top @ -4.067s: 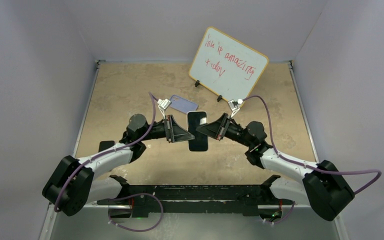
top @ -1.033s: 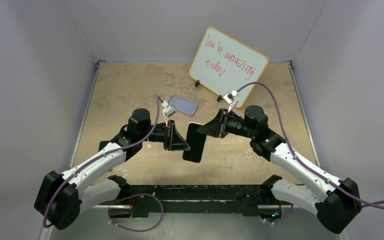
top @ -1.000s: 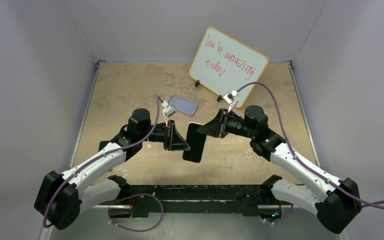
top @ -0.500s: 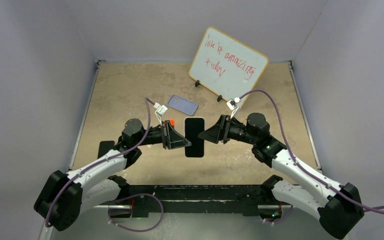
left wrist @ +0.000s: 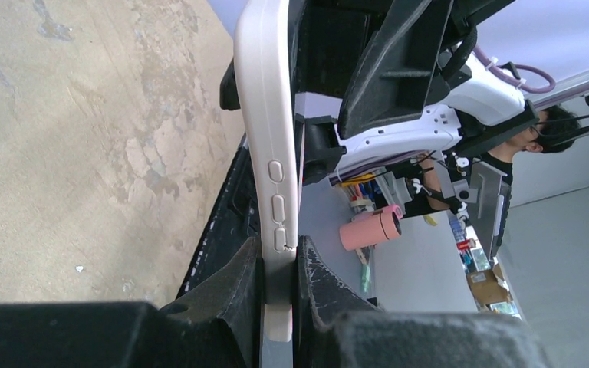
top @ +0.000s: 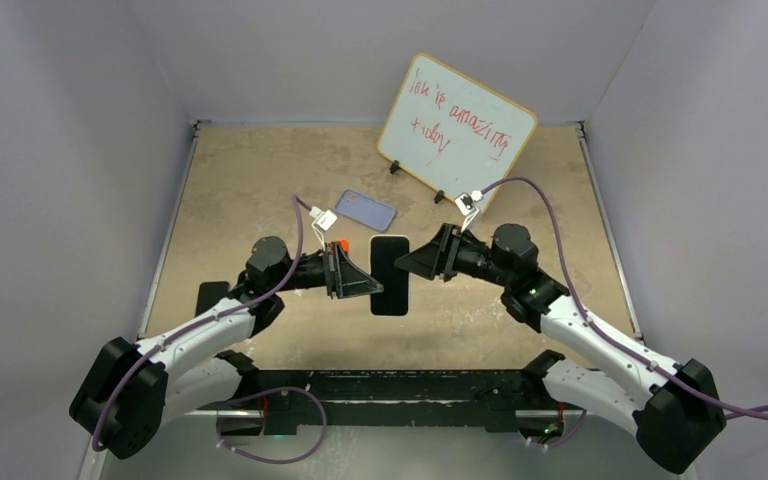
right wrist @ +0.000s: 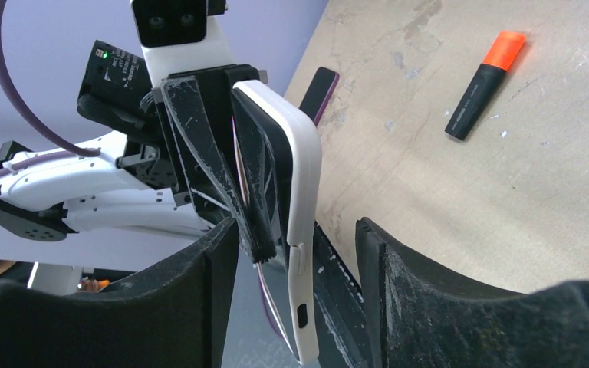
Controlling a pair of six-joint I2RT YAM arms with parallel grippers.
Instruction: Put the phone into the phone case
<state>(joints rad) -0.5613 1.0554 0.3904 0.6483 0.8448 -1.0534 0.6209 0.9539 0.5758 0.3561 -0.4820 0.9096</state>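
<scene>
Tan desk (top: 260, 170), phone (top: 391, 275) held off it at centre.
Its edge is clamped in left hand (left wrist: 280, 245); right hand (right wrist: 297, 226) spread apart either side of it. Just behind, case (top: 365, 209) lies flat on desk near whiteboard (top: 457, 125).

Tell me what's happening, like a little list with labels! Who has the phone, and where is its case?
Phone: glossy black smartphone with pale edge, screen facing the top camera
Left gripper: shut on the phone's edge
Right gripper: open, straddling the phone
Phone case: pale lavender-blue shell, lying on the table beyond the phone, phone not in it yet
Also there: black marker with orange cap
</scene>
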